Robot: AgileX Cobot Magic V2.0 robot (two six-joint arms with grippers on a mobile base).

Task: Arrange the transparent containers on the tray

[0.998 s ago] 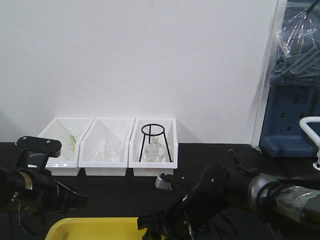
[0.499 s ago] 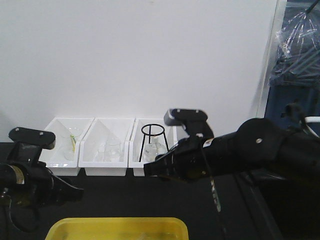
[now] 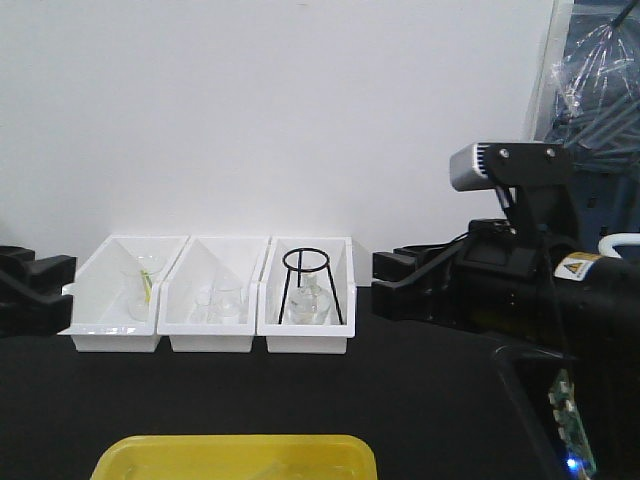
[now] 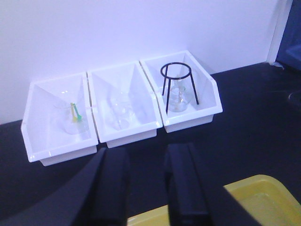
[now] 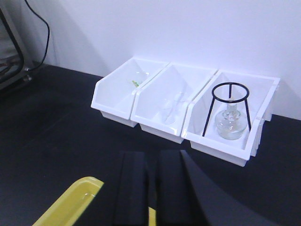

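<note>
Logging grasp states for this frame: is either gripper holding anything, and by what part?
Nothing is held. The left gripper stands open with bare fingers. The right gripper has its fingers nearly together with nothing between them.

Bright, even light washes out the white wall (image 3: pixel 300 110); wrist views are slightly soft, with faint shadows.
</note>
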